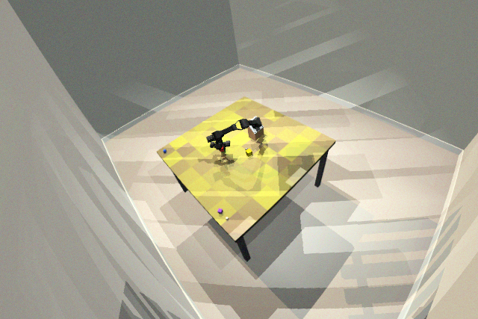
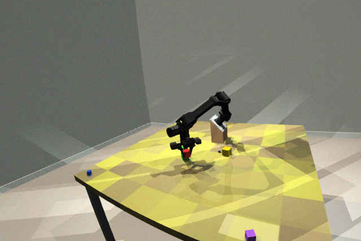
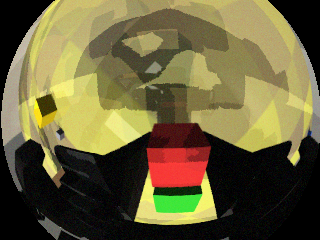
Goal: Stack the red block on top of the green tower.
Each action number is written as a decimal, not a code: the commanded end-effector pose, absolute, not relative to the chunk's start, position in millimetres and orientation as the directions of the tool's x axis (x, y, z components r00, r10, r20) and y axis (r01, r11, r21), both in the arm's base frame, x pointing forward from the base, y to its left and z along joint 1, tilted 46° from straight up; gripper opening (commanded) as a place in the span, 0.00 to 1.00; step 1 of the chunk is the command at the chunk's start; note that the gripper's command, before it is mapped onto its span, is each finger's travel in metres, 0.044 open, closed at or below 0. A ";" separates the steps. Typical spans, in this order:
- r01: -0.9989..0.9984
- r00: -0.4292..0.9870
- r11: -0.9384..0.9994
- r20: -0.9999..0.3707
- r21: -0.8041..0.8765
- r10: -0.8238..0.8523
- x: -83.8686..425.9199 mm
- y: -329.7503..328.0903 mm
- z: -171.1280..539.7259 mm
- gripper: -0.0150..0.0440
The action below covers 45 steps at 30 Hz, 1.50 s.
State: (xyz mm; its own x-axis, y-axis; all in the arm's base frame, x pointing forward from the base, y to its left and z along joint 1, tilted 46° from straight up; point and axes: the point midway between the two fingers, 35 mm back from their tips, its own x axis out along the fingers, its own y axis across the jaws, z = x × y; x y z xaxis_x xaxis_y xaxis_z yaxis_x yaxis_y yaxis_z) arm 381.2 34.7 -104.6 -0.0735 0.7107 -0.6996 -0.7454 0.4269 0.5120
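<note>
arm [image 2: 201, 111]: matte black, boxy links, rounded joints | base [image 2: 218, 131]: tan block, grey-white top | pincer [image 2: 185, 148]: black

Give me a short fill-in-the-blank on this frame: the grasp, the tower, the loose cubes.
1. The gripper is shut on the ____ block.
2. In the wrist view, the green tower shows just ____ that block.
3. The cube nearest the arm's base is ____.
4. The blue cube sits near a table ____.

Answers: red; below; yellow; corner
</note>
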 end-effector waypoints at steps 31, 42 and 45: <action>-0.755 -0.069 0.429 -0.711 0.496 0.700 351.9 -56.8 -73.8 0.25; -0.755 -0.069 0.428 -0.710 0.496 0.701 358.6 -45.4 -73.9 0.25; -0.755 -0.069 0.428 -0.710 0.496 0.701 358.1 -38.3 -81.1 0.25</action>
State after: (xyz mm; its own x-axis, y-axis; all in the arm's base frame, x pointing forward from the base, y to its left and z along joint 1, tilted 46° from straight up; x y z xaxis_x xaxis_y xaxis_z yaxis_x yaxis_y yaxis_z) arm 359.2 -46.8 -74.6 -0.0669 0.6949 -0.7160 -0.7617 0.4279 0.4866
